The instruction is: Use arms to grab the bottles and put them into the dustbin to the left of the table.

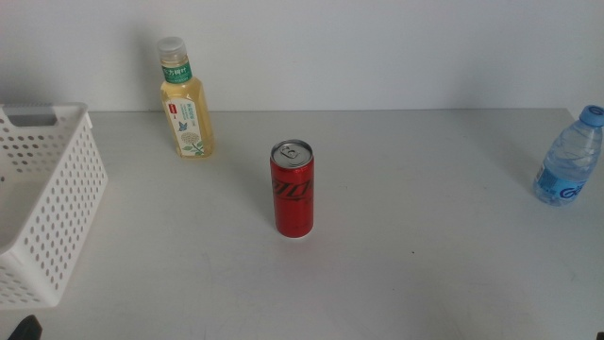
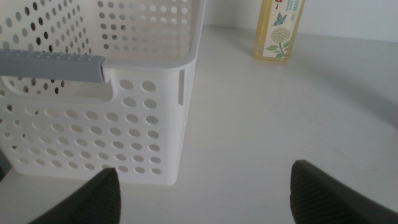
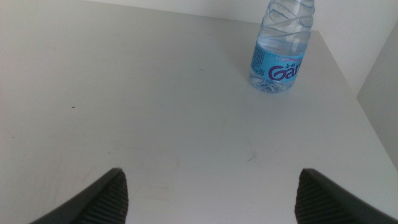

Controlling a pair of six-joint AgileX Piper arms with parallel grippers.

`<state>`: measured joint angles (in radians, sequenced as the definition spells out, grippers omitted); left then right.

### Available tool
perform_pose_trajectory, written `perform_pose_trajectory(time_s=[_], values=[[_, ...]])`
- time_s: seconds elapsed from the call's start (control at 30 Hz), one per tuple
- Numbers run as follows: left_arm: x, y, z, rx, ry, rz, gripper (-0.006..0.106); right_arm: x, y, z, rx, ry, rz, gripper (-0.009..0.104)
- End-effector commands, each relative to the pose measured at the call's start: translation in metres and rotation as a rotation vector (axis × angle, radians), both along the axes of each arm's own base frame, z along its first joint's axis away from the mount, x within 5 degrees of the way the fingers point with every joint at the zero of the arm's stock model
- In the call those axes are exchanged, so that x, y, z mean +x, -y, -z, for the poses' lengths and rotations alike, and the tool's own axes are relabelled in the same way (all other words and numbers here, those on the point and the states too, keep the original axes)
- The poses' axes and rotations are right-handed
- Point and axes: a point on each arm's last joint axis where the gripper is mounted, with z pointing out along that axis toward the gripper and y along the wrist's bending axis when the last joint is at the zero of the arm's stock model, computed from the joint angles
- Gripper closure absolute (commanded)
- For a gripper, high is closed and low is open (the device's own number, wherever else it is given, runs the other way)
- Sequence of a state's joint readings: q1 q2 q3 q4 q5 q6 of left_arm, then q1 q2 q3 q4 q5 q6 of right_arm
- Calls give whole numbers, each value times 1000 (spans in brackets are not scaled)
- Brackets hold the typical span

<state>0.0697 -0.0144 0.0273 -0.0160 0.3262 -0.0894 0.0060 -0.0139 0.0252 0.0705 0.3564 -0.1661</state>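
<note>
Two bottles and a can stand upright on the table [image 1: 415,236]. A pale-yellow bottle [image 1: 186,99] with a white cap is at the back left, a slim red can [image 1: 293,189] in the middle, and a clear blue-capped water bottle [image 1: 569,159] at the far right. The white perforated dustbin [image 1: 47,198] sits at the left edge. My left gripper [image 2: 204,169] is open and empty, low near the dustbin [image 2: 124,93], with the yellow bottle [image 2: 280,31] further off. My right gripper [image 3: 211,172] is open and empty, facing the water bottle [image 3: 283,46] from a distance.
A white wall rises behind the table. The table's right edge [image 3: 367,118] runs close by the water bottle. Only a dark tip of the left arm [image 1: 30,328] shows at the bottom-left corner of the middle view; the right arm is outside it.
</note>
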Motion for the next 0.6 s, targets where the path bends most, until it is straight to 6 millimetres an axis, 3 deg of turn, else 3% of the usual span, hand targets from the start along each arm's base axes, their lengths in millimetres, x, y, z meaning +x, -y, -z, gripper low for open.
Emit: perform_pose_trajectory(time_s=[0.0,0.27,0.57], values=[[0,0,-5,-9,82,-4,7,0,1,-9,-17,92,7,1],[1,1,-6,-17,78,16,7,0,1,-9,-17,92,7,1],[18,25,-10,-19,48,363,7,0,1,-9,-17,92,7,1]])
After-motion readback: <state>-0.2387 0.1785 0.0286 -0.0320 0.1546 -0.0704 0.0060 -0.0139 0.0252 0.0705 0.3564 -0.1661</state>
